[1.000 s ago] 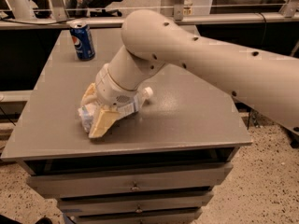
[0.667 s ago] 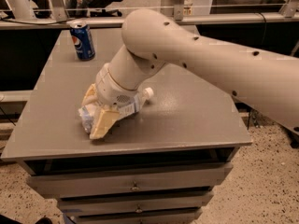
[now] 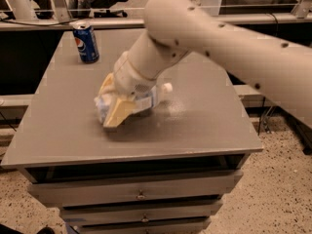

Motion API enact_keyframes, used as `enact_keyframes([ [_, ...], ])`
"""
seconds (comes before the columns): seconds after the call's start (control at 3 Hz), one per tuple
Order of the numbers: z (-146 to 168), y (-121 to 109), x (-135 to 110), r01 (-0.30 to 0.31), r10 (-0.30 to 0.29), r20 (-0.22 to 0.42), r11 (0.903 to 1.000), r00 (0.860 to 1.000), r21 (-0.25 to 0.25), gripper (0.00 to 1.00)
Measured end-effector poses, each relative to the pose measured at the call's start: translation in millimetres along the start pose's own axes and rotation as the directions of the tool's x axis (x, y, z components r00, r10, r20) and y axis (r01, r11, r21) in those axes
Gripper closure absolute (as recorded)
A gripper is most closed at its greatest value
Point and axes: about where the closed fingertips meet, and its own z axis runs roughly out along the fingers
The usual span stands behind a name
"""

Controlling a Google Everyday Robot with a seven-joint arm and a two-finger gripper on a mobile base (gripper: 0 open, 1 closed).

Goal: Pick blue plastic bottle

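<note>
A robot's gripper [image 3: 113, 101] closes on the blue plastic bottle [image 3: 146, 101], which lies on its side near the middle of a grey table [image 3: 204, 126]. The two cream-coloured fingers [image 3: 117, 113] clasp the bottle from either side, one in front of it and one behind, with no gap showing between them and the plastic. Much of the bottle is covered by the near finger and by the wrist above it. What shows is the white cap [image 3: 167, 87], which sticks out past the jaws toward the right of the picture, a strip of pale label just beside the jaws, and a bluish, crumpled-looking end that pokes out on their other side. Whether the bottle rests on the table or is raised just off it cannot be told (a dark shadow lies under the jaws and blurs the line). The thick, pale arm [image 3: 219, 38] comes down to the jaws from the upper right, and its far end is cut off by the picture's edge. A dark blue Pepsi can [image 3: 86, 43] stands upright well apart from the jaws, beyond them and toward the table's far left corner. Below the jaws, under the tabletop, the fronts of three drawers [image 3: 141, 191] show, the lowest one partly cut off. The dark shapes behind the table are hard to make out.
</note>
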Motion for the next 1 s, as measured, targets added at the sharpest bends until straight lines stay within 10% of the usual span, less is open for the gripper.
enact_keyframes([
  [0.67, -130.7, -33.8, 82.0, -0.182, 0.192, -0.095, 0.9777, 0.977, 0.104, 1.0],
  [1.0, -130.6, -33.8, 82.0, -0.182, 0.192, -0.095, 0.9777, 0.977, 0.104, 1.0],
])
